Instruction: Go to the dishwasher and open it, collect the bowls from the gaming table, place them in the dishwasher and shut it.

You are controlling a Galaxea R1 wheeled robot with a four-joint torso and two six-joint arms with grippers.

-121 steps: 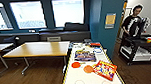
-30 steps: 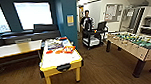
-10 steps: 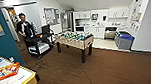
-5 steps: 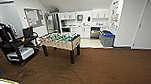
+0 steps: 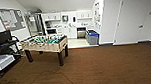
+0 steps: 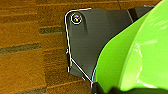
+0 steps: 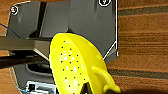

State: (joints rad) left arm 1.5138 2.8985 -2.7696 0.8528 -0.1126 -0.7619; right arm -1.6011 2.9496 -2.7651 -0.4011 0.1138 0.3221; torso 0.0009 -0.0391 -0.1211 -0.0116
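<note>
A bright green bowl (image 6: 140,50) looms large in the left wrist view, carried above the brown floor with my left gripper shut on its rim. In the right wrist view a yellow bowl (image 7: 75,67) dotted with small holes, with a looped handle, hangs over the floor in my right gripper, which is shut on it. Far ahead in the head view, the dishwasher (image 5: 81,32) shows as a dark square under the white kitchenette counter. The white-topped gaming table is out of view.
A foosball table (image 5: 45,44) stands left of centre on the brown floor (image 5: 105,68). A black cart with a monitor (image 5: 4,52) is at the left edge. Blue-lidded grey bins (image 5: 92,37) sit beside the kitchenette. A white wall and door (image 5: 136,19) are on the right.
The camera has swung right: the white table with its items and the person have slid off the left edge, and the kitchenette has come to the middle.
</note>
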